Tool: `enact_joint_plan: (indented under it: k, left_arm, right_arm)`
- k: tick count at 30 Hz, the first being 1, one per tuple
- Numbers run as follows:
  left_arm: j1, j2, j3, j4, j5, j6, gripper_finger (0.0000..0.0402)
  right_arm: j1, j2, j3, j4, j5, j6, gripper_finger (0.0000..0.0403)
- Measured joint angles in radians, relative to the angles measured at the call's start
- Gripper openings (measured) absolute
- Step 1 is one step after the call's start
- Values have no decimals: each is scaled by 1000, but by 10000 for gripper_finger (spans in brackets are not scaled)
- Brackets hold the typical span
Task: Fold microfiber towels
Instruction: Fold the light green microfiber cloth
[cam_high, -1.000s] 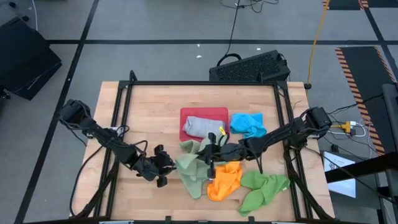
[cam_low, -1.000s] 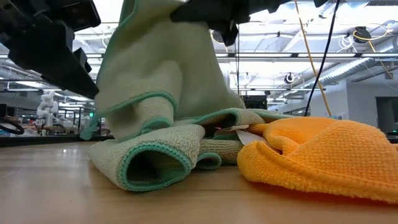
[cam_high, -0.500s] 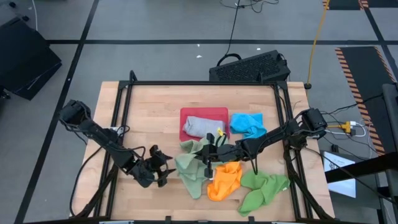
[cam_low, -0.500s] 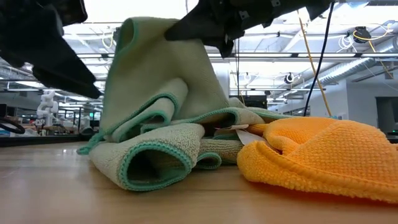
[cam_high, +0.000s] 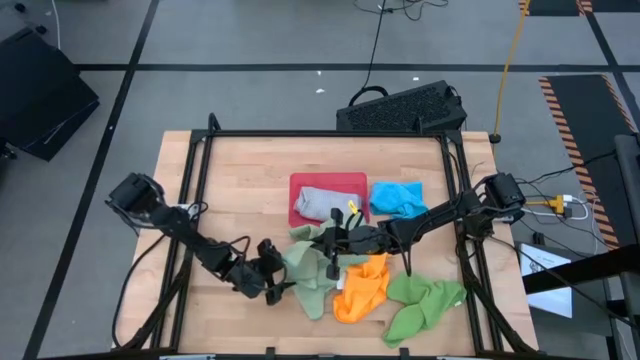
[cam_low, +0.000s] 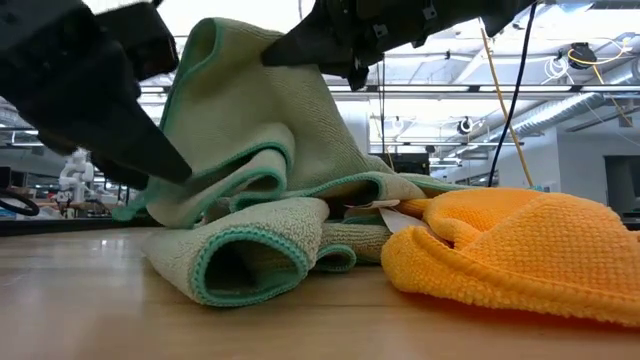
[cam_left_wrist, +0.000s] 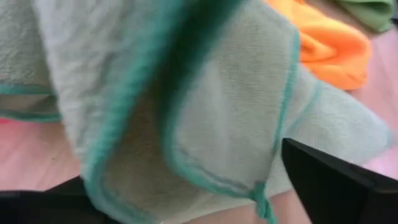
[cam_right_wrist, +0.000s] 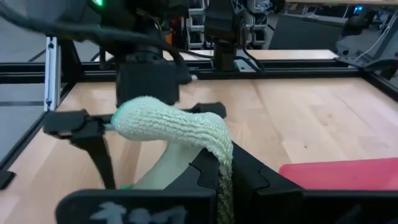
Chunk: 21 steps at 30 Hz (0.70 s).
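left gripper (cam_high: 272, 281) now in against the sage towel (cam_high: 305, 272) edge at table centre, fingers spread wide around the hem, no longer standing off. right gripper (cam_high: 335, 243) still pinching its peak aloft. likely readying a two-handed spread.

Sage green towel (cam_high: 305, 272), teal-edged, bunched mid-counter; one corner lifted to a peak (cam_low: 240, 110), lower edge rolled on the wood. Orange towel (cam_high: 360, 288) heaped, touching the sage one's right side. Bright green towel (cam_high: 425, 303) crumpled, front right. Bright blue towel (cam_high: 398, 198) bunched, back right. Grey-blue towel (cam_high: 320, 204) folded, lying in the red tray.
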Motion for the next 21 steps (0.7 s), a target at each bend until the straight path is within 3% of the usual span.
enact_joint_plan:
  k: [5,10,14,21]
  left_arm:
    - [-3,-3,0,-2,-34,-36,199]
    - [-33,-72,0,5,42,-76,29]
    - [-79,-170,0,27,63,-85,18]
    - [-174,-350,0,-56,-15,-57,7]
  right_arm:
    - [-2,0,0,8,-2,-26,4]
    - [-1,-10,0,-5,-33,-35,4]
    - [19,-10,0,18,-58,-43,27]
    - [69,-34,0,-97,-56,-31,135]
